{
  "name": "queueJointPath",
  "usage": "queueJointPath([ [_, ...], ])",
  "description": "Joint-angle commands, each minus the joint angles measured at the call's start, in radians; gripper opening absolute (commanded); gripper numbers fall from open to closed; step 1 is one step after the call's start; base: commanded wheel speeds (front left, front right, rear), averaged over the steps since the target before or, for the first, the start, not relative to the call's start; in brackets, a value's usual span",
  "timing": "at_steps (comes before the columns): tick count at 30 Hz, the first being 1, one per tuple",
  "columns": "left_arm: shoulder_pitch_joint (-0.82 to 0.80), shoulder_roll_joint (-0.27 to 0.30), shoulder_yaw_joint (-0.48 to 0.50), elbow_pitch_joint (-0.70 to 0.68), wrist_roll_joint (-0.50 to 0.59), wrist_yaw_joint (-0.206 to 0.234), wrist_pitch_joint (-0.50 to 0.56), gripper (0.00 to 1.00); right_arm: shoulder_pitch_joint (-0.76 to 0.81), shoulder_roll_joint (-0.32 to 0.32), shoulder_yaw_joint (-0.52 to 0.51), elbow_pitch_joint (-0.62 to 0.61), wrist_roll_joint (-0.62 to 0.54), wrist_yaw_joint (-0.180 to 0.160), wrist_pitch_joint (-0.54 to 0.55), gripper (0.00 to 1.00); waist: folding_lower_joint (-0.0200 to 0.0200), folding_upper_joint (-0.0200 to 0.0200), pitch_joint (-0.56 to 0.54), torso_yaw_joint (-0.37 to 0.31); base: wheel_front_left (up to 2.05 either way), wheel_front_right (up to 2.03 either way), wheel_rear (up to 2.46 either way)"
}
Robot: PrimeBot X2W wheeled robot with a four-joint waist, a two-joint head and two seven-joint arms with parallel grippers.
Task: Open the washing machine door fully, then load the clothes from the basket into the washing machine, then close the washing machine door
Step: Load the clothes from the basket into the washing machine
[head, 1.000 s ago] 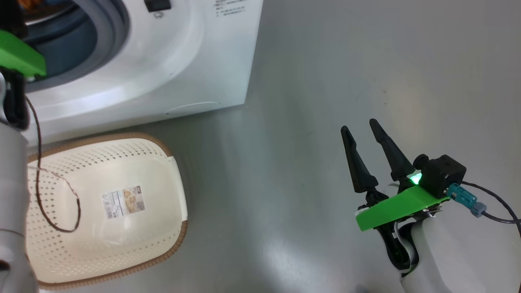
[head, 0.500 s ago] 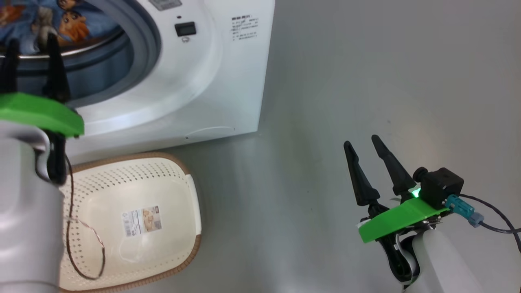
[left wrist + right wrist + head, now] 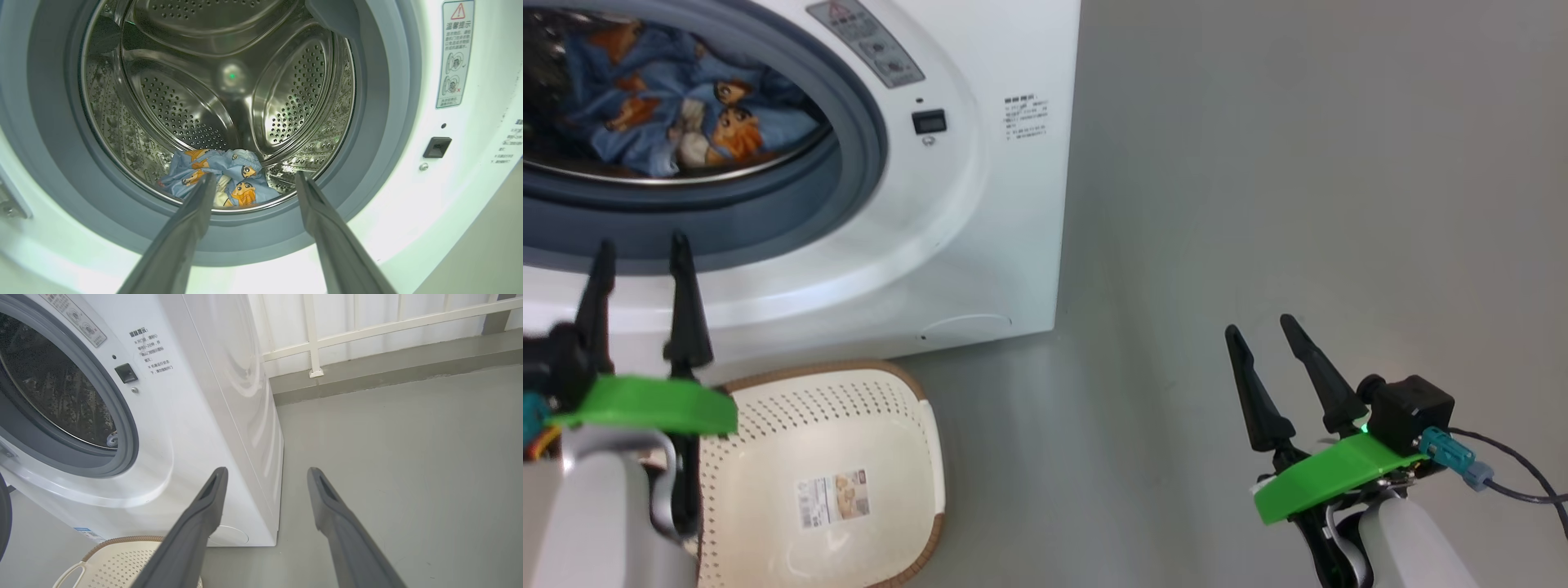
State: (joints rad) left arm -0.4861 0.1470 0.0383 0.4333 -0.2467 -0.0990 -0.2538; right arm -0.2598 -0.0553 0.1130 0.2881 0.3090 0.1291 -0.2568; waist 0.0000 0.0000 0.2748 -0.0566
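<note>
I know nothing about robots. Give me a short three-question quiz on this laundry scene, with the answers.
1. Where are the clothes?
A. in the basket
B. inside the washing machine
C. on the floor
2. True or false: the left gripper is shut on a garment.
3. Fill in: the right gripper hangs open above the bare grey ____.

Key
1. B
2. False: it is open and holds nothing.
3. floor
</note>
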Motion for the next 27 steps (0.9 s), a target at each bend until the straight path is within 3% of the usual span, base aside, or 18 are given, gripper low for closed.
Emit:
queueJointPath([
  [1,0.052,0.02,0.044,-0.067,0.018,0.011,-0.008,1.0,0.02,0.005,0.017,-0.025,-0.008,0.002,-0.005,1.0,0.0,0.0,-0.05,0.009,0.0,0.0,0.0],
  [11,0.312,-0.033,0.095,-0.295,0.089,0.004,-0.008,1.0,0.061,0.005,0.002,-0.04,-0.023,0.002,-0.005,1.0,0.0,0.0,-0.128,0.027,0.0,0.0,0.0],
  [27,0.512,-0.09,0.113,-0.386,0.087,0.006,-0.008,1.0,0.097,0.005,-0.009,-0.048,-0.052,0.002,-0.005,1.0,0.0,0.0,-0.194,0.036,0.0,0.0,0.0],
])
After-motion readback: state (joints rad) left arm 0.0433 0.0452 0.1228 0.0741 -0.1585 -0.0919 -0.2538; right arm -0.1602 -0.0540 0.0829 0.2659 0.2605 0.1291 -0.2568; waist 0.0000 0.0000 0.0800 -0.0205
